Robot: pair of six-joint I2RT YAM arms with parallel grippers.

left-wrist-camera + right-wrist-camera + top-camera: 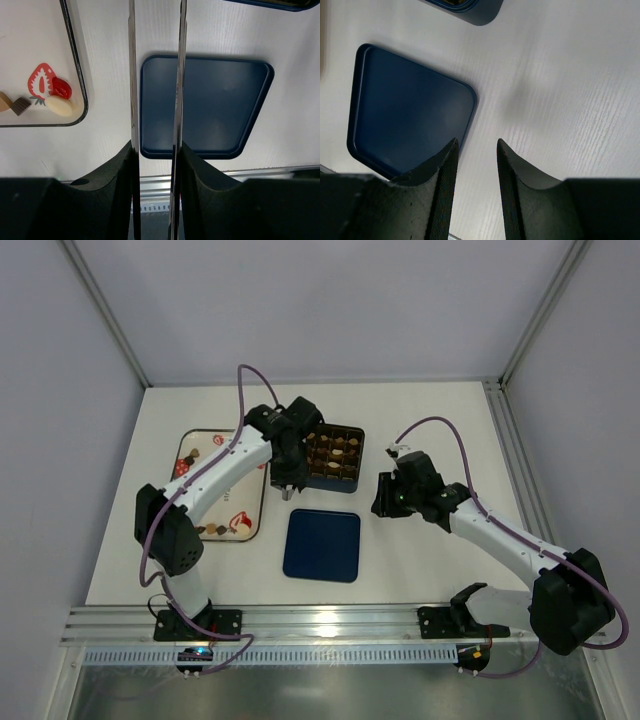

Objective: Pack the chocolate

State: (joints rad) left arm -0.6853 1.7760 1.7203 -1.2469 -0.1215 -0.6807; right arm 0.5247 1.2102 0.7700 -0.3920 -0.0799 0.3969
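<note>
White counter [430,420]: chocolate [336,452] part in gridded box [362,462], part on tray [30,40]; left pincer [290,489] narrow beside box, load indiscernible; right pincer [476,150] half-spread, empty; filling apparently under way, next likely needing a fine pick from tray.

On white table [430,420]: rounded flat strawberry-printed tray [212,440] at left; square dark-blue box with brown grid insert [361,460] just right of it, toward the back; shallow dark-blue square lid [321,545] in front of box, apart from it. Small brown and tan chocolate pieces [340,452] in grid cells, a few more on tray's near end.
</note>
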